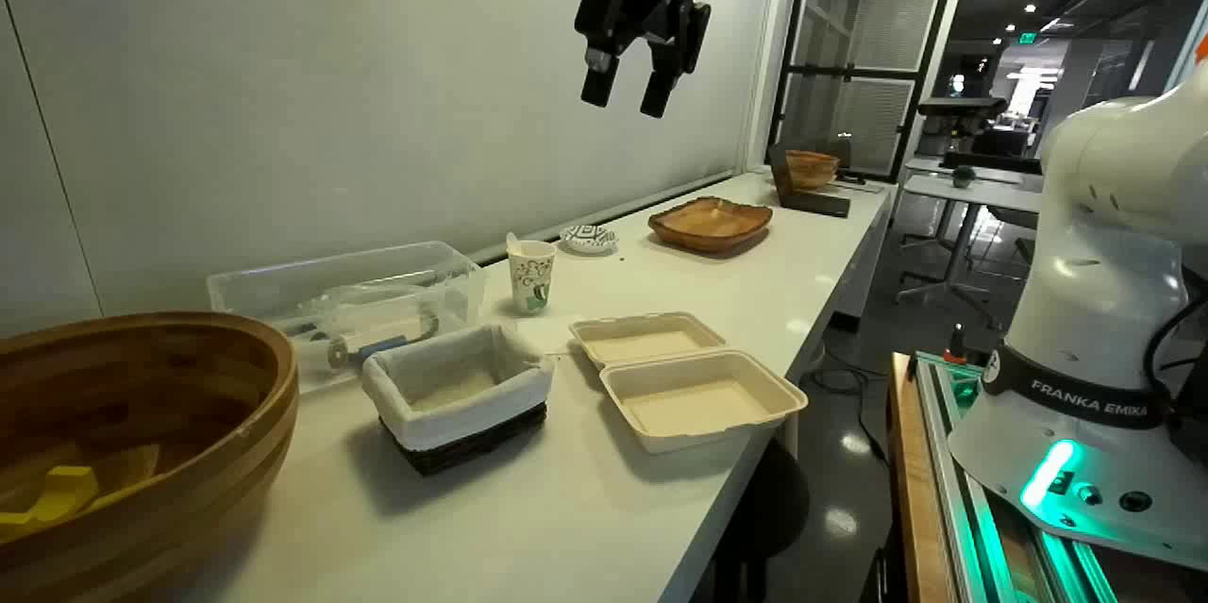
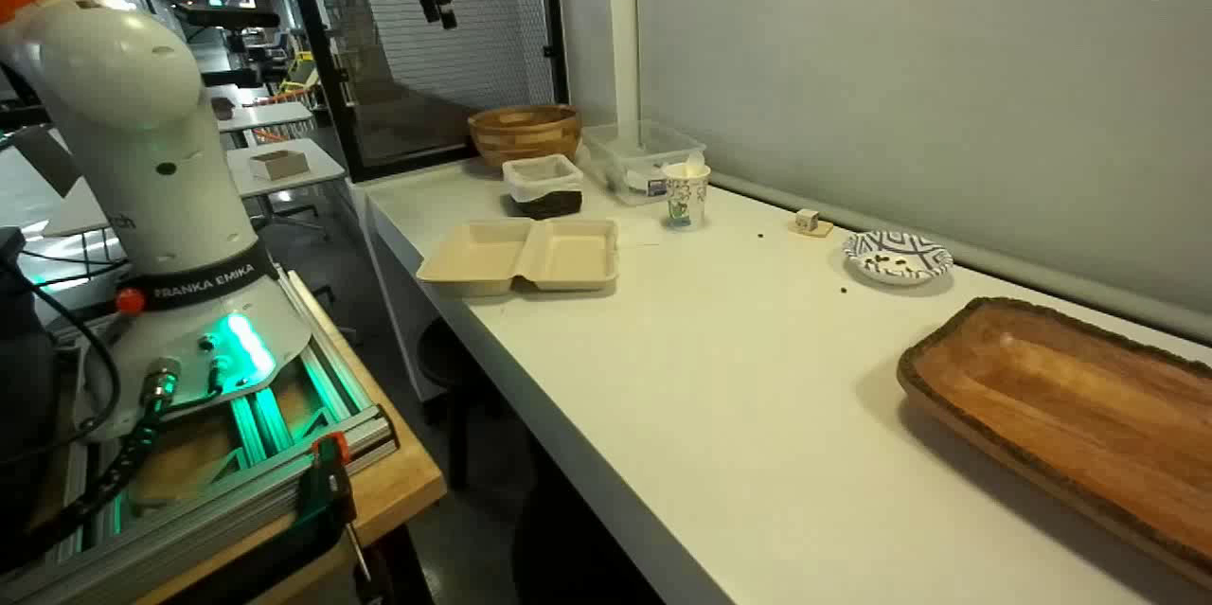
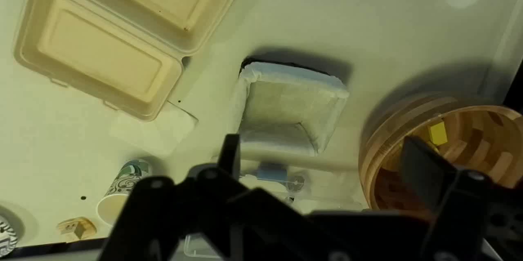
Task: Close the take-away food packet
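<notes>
The beige take-away food packet (image 1: 703, 395) lies wide open on the white table, both halves spread flat and hollow side up. One half is near the table's front edge and the other is toward the wall. It also shows in an exterior view (image 2: 571, 253) and at the upper left of the wrist view (image 3: 102, 52), cut off by the top edge. Both halves look empty. My gripper (image 1: 627, 98) is open and empty, high above the table; it also shows in an exterior view (image 2: 443, 20). In the wrist view its fingers (image 3: 322, 146) are wide apart, with nothing between them.
A white-lined dark basket (image 1: 458, 391) stands beside the packet. Beyond are a large wooden bowl (image 1: 269, 395) with yellow items and a clear plastic tray (image 1: 415, 254). A patterned cup (image 2: 686, 196), patterned plate (image 2: 898, 258) and wooden tray (image 2: 1070, 416) stand along the wall side.
</notes>
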Robot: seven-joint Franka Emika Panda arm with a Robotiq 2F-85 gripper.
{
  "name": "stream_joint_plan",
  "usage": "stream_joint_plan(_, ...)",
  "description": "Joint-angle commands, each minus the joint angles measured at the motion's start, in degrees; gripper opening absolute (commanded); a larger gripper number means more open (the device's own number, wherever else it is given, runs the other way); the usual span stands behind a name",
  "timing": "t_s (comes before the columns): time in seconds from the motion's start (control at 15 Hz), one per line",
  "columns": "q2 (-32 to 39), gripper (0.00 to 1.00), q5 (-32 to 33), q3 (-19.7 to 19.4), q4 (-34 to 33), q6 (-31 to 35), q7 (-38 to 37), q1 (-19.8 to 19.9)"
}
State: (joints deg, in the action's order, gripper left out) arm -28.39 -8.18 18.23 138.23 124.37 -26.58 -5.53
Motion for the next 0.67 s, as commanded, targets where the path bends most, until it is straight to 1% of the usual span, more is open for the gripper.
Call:
stream_joint_plan(0.0,0.1,1.00,0.5,-0.7,-0.1,-0.1,-0.4,-0.8)
stream_joint_plan(0.13,0.1,1.00,0.5,-0.7,-0.1,-0.1,-0.4,-0.8)
stream_joint_plan(0.27,0.2,1.00,-1.0,-2.3,0.5,0.8,0.7,-0.8)
stream_joint_plan(0.33,-0.1,1.00,-1.7,-3.4,1.4,2.0,1.0,-0.5)
stream_joint_plan(0.6,-2.1,1.00,-4.1,-8.8,5.1,2.7,0.4,1.7)
